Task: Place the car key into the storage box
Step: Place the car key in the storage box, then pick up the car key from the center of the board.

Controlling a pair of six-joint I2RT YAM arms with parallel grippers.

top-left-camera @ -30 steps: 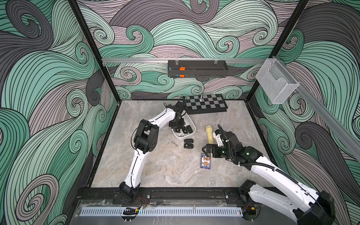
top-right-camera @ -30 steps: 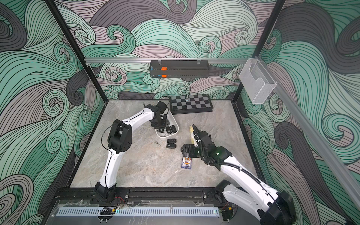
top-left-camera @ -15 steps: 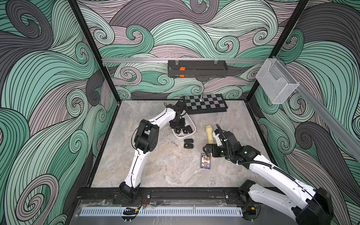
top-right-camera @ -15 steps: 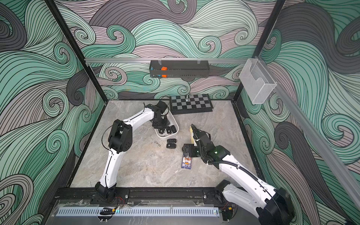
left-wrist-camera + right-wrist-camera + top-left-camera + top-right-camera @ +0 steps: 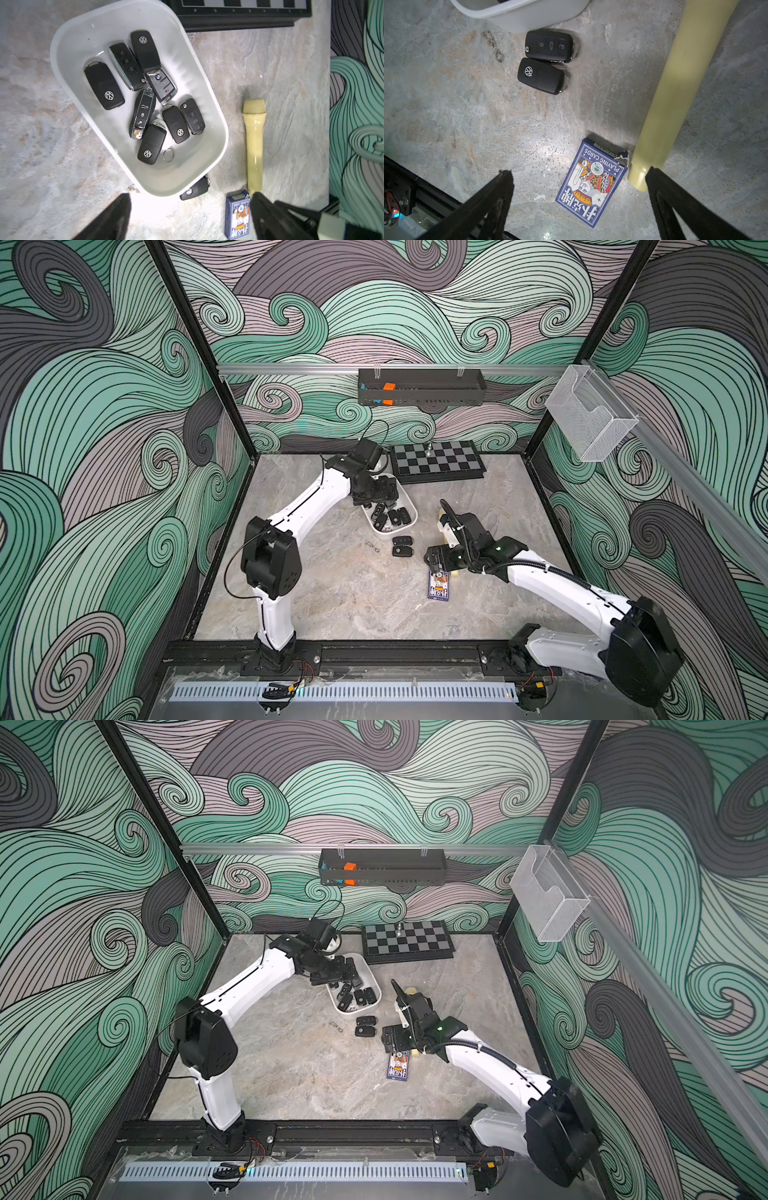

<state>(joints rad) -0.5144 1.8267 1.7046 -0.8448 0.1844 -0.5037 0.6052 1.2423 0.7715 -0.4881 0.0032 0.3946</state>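
White plastic storage box (image 5: 83, 35) holds eight black car keys (image 5: 104, 85). Two more key fobs (image 5: 549, 46) lie on the marble just outside its near end, close to a playing-card pack (image 5: 591, 182) and a yellow toy microphone (image 5: 254, 145). Left gripper (image 5: 190, 195), shut a few seconds ago, now hangs jaws apart above the box, and right gripper (image 5: 579, 170) hovers wide open over the cards.
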